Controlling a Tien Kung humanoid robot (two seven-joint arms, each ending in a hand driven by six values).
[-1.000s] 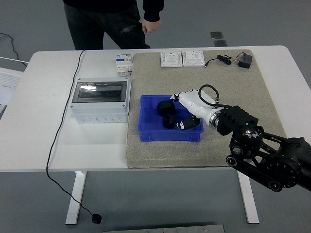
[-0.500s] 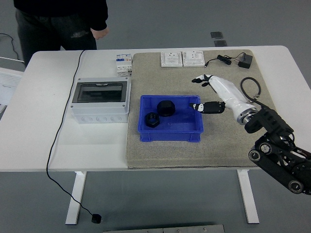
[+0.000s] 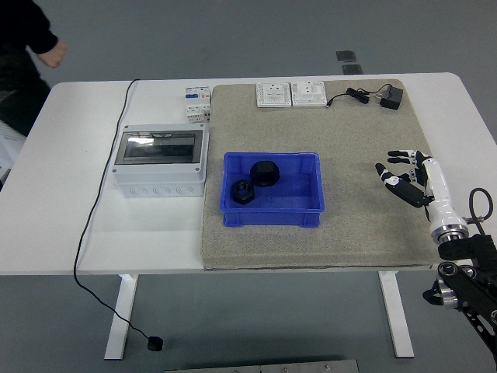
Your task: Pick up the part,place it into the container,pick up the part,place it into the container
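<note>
Two black parts lie in the blue container (image 3: pixel 272 215), both loose on its floor: a larger round part (image 3: pixel 265 172) toward the far wall and a smaller ring-shaped part (image 3: pixel 243 190) at the near left, close together but whether touching cannot be told.

Change, over the last second: the right hand (image 3: pixel 410 175), which was reaching into the container a second ago, has withdrawn to the right edge of the grey mat (image 3: pixel 349 233) and now sits well apart from the container. Its fingers are spread and hold nothing. The left hand is not in view. The person (image 3: pixel 27 47) who stood at the far side near the middle has moved to the upper left corner of the view; one bare hand shows there, touching nothing on the table.

Meaning for the task, as a judgement: with two parts in the container and the hand empty and clear, both placements look done. No further loose black part is visible on the mat.

Description of parts: dark, matte, nut-like; the smaller shows a central hole, the larger looks thicker and capped. Finer detail is too small to tell.

Other items: grey enclosure with clear lid (image 3: pixel 160 161) left of the container; circuit breaker (image 3: pixel 198 102); two white wall sockets (image 3: pixel 292 94); black power adapter with cord (image 3: pixel 390 98).
</note>
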